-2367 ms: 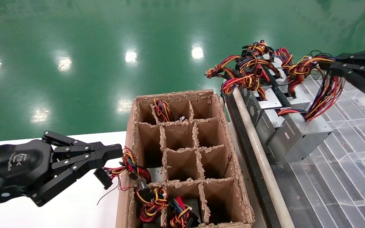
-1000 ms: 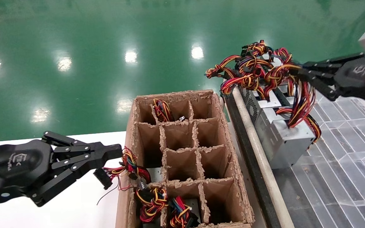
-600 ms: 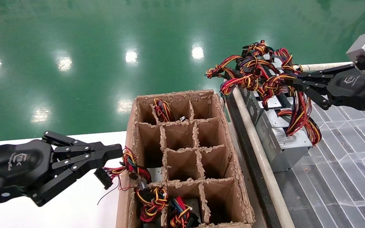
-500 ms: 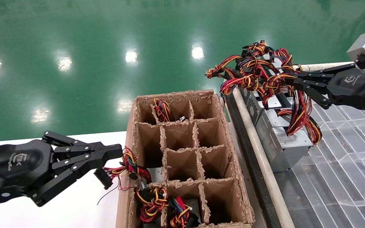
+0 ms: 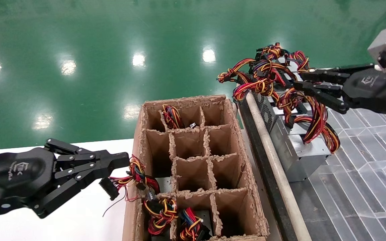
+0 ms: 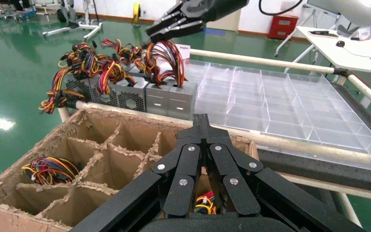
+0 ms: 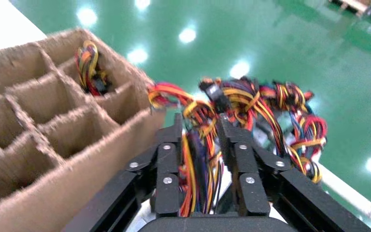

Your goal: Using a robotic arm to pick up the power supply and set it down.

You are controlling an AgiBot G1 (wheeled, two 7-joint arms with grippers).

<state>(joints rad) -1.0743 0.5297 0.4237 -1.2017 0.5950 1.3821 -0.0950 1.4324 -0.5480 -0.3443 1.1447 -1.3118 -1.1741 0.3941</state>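
The right gripper [image 5: 298,80], closed on the wire bundle [image 5: 315,117] earlier, has parted its fingers, and the wires sag loose. The power supply [image 5: 300,152] rests on the clear tray [image 5: 364,160] at three o'clock of the divided carton [image 5: 233,140]: placement looks finished. The left gripper [image 5: 122,162] stays clenched at eight o'clock, empty.

My right gripper [image 5: 302,81] over the power supply's wires, upper right of the frame.

Its fingers stand apart around the red, yellow and black wire bundle [image 5: 313,113], which runs down to the power supply [image 5: 300,152] resting on the clear gridded tray [image 5: 364,174]. My left gripper [image 5: 121,162], lower left over the white tabletop [image 5: 79,221], is pinched together beside loose wires [image 5: 136,175] at the edge of the divided cardboard box [image 5: 193,160].
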